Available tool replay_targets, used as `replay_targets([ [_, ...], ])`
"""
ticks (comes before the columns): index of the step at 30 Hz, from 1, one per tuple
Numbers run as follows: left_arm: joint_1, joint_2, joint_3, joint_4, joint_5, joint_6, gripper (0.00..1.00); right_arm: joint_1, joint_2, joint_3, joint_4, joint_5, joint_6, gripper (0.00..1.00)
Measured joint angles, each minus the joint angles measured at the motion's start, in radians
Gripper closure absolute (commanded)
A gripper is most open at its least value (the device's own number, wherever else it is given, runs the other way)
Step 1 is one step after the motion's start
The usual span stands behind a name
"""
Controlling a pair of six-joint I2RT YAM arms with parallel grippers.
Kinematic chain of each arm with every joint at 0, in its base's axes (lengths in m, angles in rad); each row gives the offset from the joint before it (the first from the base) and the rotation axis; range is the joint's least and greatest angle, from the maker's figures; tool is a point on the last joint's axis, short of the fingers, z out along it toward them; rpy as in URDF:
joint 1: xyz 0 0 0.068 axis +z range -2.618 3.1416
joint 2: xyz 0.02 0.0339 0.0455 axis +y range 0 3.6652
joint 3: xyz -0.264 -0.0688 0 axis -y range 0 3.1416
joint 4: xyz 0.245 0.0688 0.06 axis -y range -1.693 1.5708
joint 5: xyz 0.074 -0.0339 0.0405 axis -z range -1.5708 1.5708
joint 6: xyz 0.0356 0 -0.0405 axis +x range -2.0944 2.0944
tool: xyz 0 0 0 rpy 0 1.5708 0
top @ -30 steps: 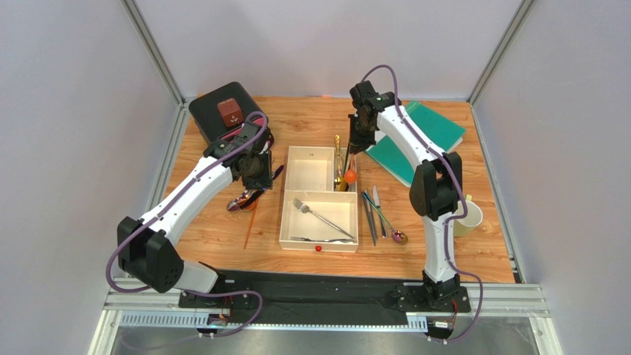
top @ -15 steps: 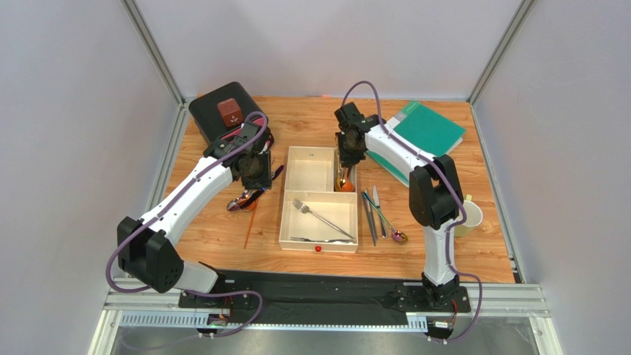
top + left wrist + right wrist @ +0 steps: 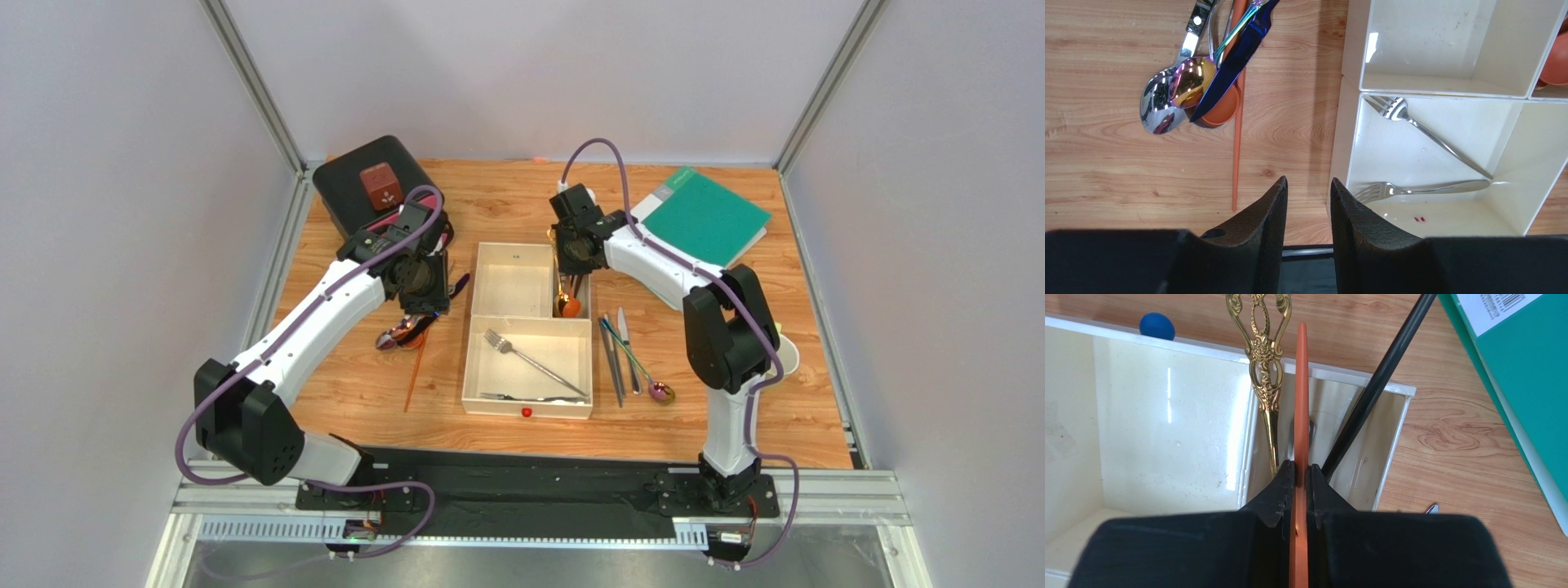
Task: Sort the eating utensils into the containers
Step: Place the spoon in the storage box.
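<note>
Orange utensil point(image 3: 1301, 386), pinched by the right end effector point(image 3: 1298, 470), shows plainly both wrist-side and from the top.

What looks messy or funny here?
The gold utensil and the black utensil poke out over the far rim of the tray's narrow compartment instead of lying flat. Left of the tray, spoons and a blue-purple knife lie heaped crosswise.

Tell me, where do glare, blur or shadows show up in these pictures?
Right wrist view: bright streaks of glare on the tray walls; the right tool, gripping the orange utensil, looks slightly soft, being so near the lens. Left wrist view: the spoons mirror the lights. Top view: even light, only faint shadows.
</note>
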Motion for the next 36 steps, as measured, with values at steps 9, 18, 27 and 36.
replay_targets([
  [9,0.000,0.000,-0.002,-0.007,0.001,0.000,0.62,0.002,-0.033,-0.050,0.084,0.054,0.000,0.94],
  [18,0.000,-0.001,-0.009,-0.014,0.003,0.000,0.63,0.002,-0.058,-0.095,0.115,0.054,0.013,0.51],
  [27,0.000,-0.001,-0.024,-0.018,0.008,-0.005,0.63,0.005,-0.185,-0.191,0.134,0.052,0.034,0.48],
  [36,0.000,-0.010,-0.061,-0.018,0.014,-0.010,0.63,-0.009,-0.276,-0.190,0.088,0.032,0.073,0.35],
])
